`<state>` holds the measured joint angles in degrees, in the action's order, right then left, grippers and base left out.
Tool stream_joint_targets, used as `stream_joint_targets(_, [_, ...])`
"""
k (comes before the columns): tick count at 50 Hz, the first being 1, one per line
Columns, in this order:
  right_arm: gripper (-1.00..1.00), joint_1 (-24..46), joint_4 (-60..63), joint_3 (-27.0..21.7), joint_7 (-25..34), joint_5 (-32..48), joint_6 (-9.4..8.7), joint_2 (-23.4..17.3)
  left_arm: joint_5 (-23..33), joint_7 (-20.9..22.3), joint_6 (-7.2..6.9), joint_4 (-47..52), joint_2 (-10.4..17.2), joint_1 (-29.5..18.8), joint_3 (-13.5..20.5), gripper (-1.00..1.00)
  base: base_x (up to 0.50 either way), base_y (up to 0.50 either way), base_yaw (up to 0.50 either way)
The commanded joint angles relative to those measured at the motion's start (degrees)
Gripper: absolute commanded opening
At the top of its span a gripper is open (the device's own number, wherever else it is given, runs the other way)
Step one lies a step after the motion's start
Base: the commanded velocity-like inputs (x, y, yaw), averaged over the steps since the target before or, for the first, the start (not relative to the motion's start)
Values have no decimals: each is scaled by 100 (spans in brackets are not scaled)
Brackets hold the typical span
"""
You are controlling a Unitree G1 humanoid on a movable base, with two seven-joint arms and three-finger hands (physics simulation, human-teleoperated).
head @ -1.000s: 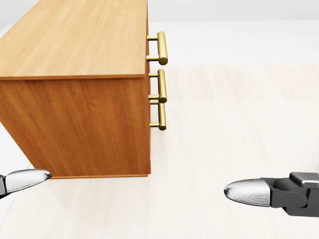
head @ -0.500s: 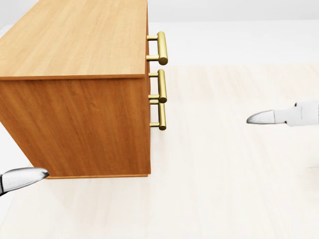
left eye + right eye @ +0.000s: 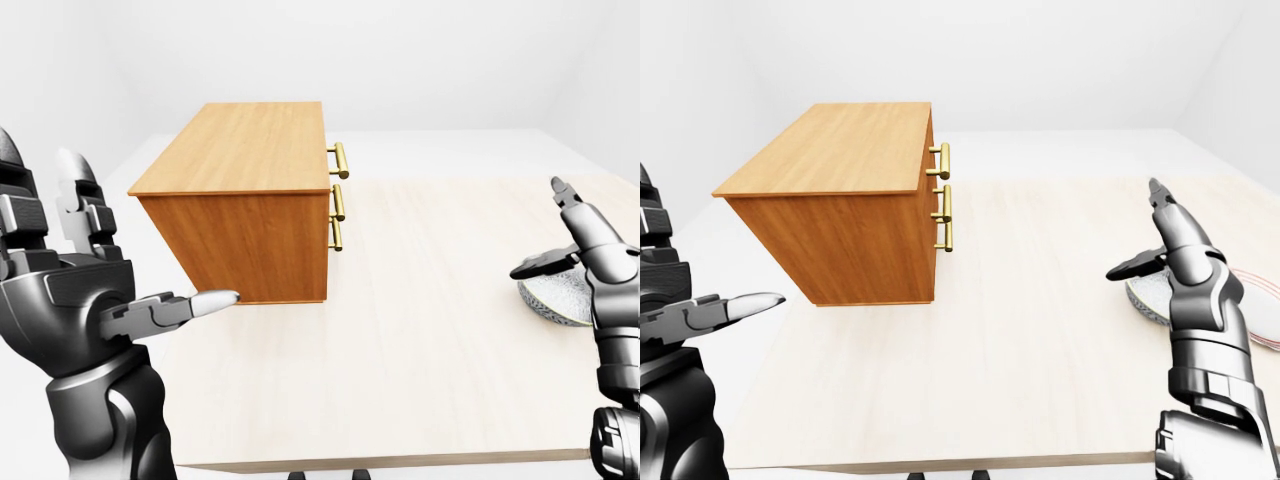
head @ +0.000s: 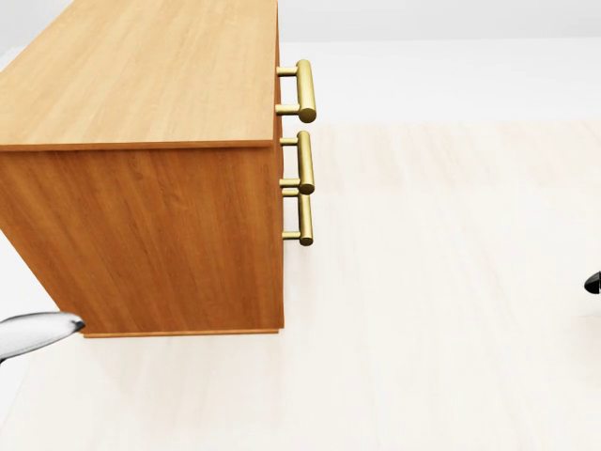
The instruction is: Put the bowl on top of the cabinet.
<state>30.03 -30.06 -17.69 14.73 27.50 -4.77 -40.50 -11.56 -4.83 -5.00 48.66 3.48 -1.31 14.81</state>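
Observation:
The wooden cabinet [image 3: 240,150] with brass handles [image 3: 339,190] stands on the left half of the pale table [image 3: 420,360]; its flat top is bare. A grey speckled bowl [image 3: 553,298] lies near the table's right edge, partly hidden behind my right hand. That right hand [image 3: 540,228] hovers just above the bowl with its fingers spread open, not closed round it. My left hand [image 3: 130,250] is raised at the lower left of the left-eye view, open and holding nothing, its thumb tip [image 3: 218,298] near the cabinet's lower corner. The head view shows only the cabinet [image 4: 141,75], a left fingertip [image 4: 38,334] and a small dark bit of my right hand at the right edge.
The table's near edge [image 3: 970,462] runs along the bottom of the eye views. White walls and floor surround the table. A wide bare stretch of tabletop [image 3: 1040,300] separates cabinet and bowl.
In the head view my right hand has swung up and off to the right, leaving only a dark bit at the right edge. The left fingertip has slid slightly left. The cabinet has not moved.

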Motion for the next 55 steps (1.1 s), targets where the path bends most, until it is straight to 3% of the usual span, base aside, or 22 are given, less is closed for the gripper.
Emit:
stream_joint_targets(1, [100, 431, -2620, 335, -137, 673, 330, -690, -6, -7, 0, -60, 4, -1, -1, 100, 0, 0, 0])
stream_joint_targets(7, [100, 647, -3308, 645, -155, 1024, 417, -872, 10, -18, 0, -17, 15, -6, -4, 100, 0, 0, 0])
stream_joint_targets(14, [100, 781, -3911, 890, -49, 1343, 360, -871, 30, 2, 0, -83, 6, -4, 10, 100, 0, 0, 0])
stream_joint_targets(33, [100, 851, -4182, 948, 81, 1388, 282, -912, 77, 4, 0, -83, -14, 32, -48, 100, 0, 0, 0])
stream_joint_targets(41, [100, 1051, -4275, 997, 181, 1496, 104, -969, 86, 8, 0, -75, -22, 38, -50, 100, 0, 0, 0])
stream_joint_targets(55, [100, 936, -4370, 993, 106, 1448, 85, -866, 104, 14, 0, -138, -26, 34, -68, 100, 0, 0, 0])
